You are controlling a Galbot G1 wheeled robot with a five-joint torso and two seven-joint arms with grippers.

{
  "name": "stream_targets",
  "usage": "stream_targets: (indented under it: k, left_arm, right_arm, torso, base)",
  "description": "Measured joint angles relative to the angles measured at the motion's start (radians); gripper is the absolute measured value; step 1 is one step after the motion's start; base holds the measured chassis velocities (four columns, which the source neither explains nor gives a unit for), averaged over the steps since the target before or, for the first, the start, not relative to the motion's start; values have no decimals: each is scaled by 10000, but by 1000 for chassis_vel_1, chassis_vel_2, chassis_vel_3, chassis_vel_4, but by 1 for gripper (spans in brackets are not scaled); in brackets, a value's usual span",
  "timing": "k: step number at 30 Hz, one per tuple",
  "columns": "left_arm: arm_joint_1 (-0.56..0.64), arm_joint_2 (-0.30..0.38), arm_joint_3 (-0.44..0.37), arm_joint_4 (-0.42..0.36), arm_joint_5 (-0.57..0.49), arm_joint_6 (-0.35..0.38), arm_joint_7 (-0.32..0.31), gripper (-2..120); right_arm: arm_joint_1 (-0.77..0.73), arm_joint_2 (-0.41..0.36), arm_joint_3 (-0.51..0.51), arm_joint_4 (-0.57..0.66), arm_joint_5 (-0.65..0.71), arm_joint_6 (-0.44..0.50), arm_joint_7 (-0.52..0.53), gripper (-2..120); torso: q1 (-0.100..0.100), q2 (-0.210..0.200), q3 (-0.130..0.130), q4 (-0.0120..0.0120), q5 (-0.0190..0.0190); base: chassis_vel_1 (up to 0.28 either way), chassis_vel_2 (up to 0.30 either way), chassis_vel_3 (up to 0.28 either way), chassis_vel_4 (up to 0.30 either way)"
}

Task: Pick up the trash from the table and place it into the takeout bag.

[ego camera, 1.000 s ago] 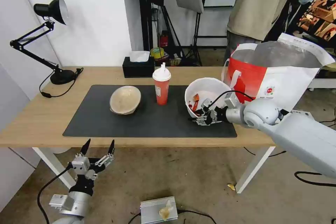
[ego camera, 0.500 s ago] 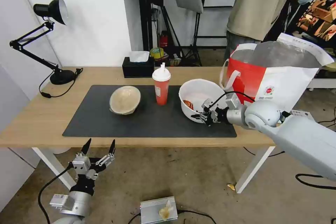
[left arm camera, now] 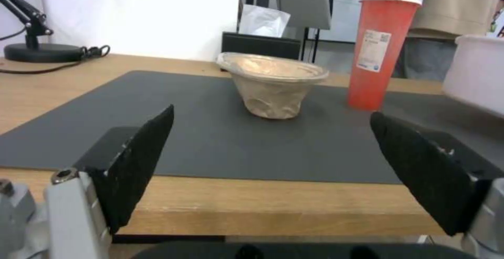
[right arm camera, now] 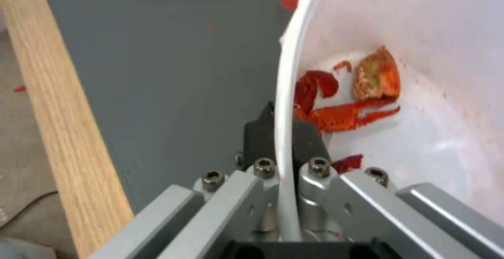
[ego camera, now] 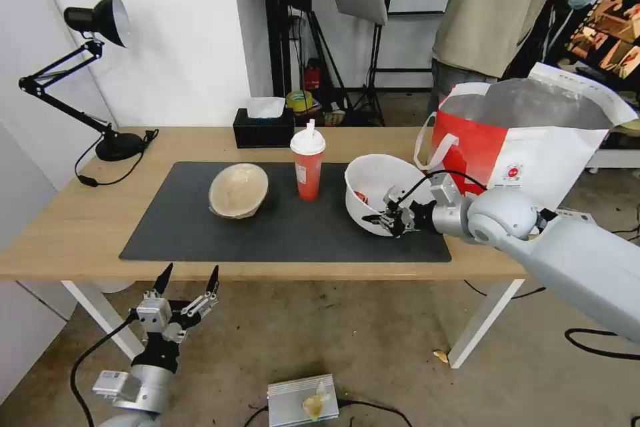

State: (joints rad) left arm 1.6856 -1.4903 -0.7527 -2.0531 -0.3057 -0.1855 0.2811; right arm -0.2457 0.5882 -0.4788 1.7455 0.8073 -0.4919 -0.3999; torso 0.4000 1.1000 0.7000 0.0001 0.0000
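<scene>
**Right gripper clamps the white bowl's rim; left gripper parked in front of the desk**

The right gripper [ego camera: 392, 219] has its jaws closed on the rim of the white bowl [ego camera: 375, 181], 1 finger outside the wall and 1 inside, as the right wrist view shows [right arm camera: 282, 133]. The bowl [right arm camera: 420, 93] is tilted, its opening turned up and toward the robot's right, with its lower edge close to the dark grey mat [ego camera: 200, 227]; whether it touches the mat cannot be told. Red crayfish scraps [right arm camera: 341, 109] lie against the inner wall just beyond the inside finger.

On the far side of the jaws, behind and to the right of the bowl, the takeout bag [ego camera: 533, 147] stands open at the desk's right end, foil lining showing. On the other side of the bowl from the jaws, to the left, the red cup [ego camera: 308, 163] stands upright on the mat, and farther that way sits the beige bowl [ego camera: 238, 190].

The left gripper [ego camera: 187, 280] is held in front of the desk [ego camera: 67, 227], jaws spread wide and empty. Seen between them in the left wrist view, the beige bowl [left arm camera: 273, 84] and red cup [left arm camera: 380, 42] sit well ahead on the mat.
</scene>
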Motion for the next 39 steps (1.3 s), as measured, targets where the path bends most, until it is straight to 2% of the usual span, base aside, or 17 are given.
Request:
stream_targets:
  k: [14,24,34,36,37,39]
  left_arm:
    - [-2,33,80,-4,18,0,8,100]
    - [22,44,74,-72,29,0,16,100]
    - [173,71,70,-309,38,-4,30,100]
    - [230,93,64,-371,38,-15,33,100]
    - [230,93,64,-371,38,-15,33,100]
    - [293,116,93,-387,49,-101,43,100]
  right_arm:
    - [395,-660,149,1075,395,5,157,0]
    - [354,-1315,704,1985,814,13,184,0]
    - [-680,-2073,2202,3263,1446,44,244,0]
    - [-1189,-2386,2884,3715,1692,83,304,0]
    - [-1189,-2386,2884,3715,1692,83,304,0]
    - [-2027,-2750,4045,4214,1872,213,321,0]
  torso:
    - [0,0,0,-1,0]
    - [0,0,0,-1,0]
    - [0,0,-1,0,1]
    - [-1,0,-1,-1,-1]
    - [-1,0,-1,-1,-1]
    - [-1,0,-1,0,0]
  base:
    - [0,0,0,0]
    - [0,0,0,0]
    - [0,0,0,0]
    - [0,0,0,0]
    - [0,0,0,0]
    - [0,0,0,0]
